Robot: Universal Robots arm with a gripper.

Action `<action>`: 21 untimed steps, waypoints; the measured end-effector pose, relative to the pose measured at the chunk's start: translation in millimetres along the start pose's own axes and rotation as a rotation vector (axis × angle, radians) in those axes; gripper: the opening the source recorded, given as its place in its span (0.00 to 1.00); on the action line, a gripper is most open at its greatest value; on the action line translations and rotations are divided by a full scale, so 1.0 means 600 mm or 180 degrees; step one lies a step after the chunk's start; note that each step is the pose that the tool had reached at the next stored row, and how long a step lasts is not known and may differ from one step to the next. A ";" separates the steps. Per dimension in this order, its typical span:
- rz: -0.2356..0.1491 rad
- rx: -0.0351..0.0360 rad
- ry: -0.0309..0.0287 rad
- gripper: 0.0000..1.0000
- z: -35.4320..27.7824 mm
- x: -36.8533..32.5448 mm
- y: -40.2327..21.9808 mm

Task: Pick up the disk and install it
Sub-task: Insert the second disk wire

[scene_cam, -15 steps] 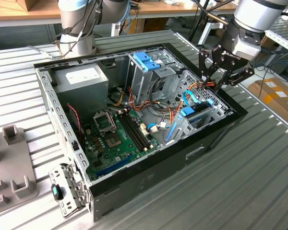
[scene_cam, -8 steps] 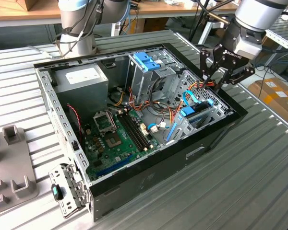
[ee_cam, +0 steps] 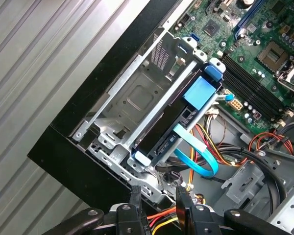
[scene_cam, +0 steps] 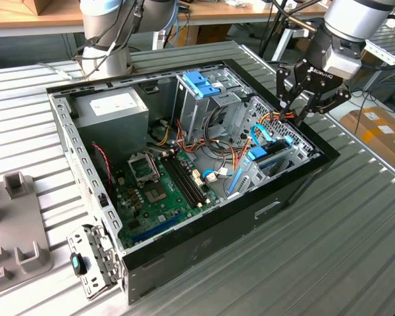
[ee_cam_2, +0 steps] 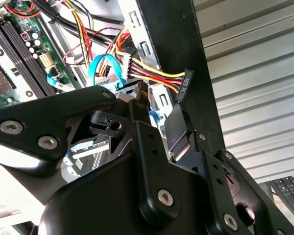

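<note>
The gripper [scene_cam: 301,113] hung over one corner of the open computer case [scene_cam: 204,253], pointing down into it. Its two black fingertips [ee_cam: 135,197] stood a narrow way apart, roughly parallel, and they had hold of nothing that I could make out. A bundle of red and yellow wires [ee_cam_2: 154,74] ran across the gap between them; I could not tell whether either finger touched it. The bundle ended in a small black power connector [ee_cam_2: 184,84], which sat just past one fingertip, against the black wall of the case.

The disk [ee_cam: 169,125] was not in the hand. It sat on edge in the grey metal drive cage [ee_cam: 132,98] off to one side of the fingers, a dark slab with a blue label on its upper side and a blue plastic rail end at each end. A light blue flat cable [ee_cam: 198,159] looped up from the disk's end nearest the gripper and curled back near the fingertips.

Farther from the hand, across the floor of the case, lay the green motherboard [scene_cam: 151,191]. Beyond it, well away from the gripper, were a second metal cage topped by a bright blue latch [scene_cam: 201,82] and the grey power supply box [scene_cam: 112,108]. The case rested on a ribbed metal table [scene_cam: 342,237].
</note>
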State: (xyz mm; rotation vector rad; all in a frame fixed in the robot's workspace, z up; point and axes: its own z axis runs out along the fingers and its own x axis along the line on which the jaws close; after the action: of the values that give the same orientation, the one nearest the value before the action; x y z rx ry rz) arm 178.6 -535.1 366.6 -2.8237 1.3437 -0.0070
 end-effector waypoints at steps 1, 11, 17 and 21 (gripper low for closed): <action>-0.0003 0.0000 0.0000 0.42 0.000 0.002 -0.003; -0.0316 -0.0001 -0.0005 0.42 0.000 0.021 -0.027; -0.0628 0.0000 -0.0011 0.42 0.001 0.023 -0.030; -0.0675 0.0000 -0.0012 0.42 0.001 0.024 -0.032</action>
State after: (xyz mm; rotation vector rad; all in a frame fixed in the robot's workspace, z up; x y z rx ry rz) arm 202.9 -534.1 366.5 -2.9491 1.0368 -0.0041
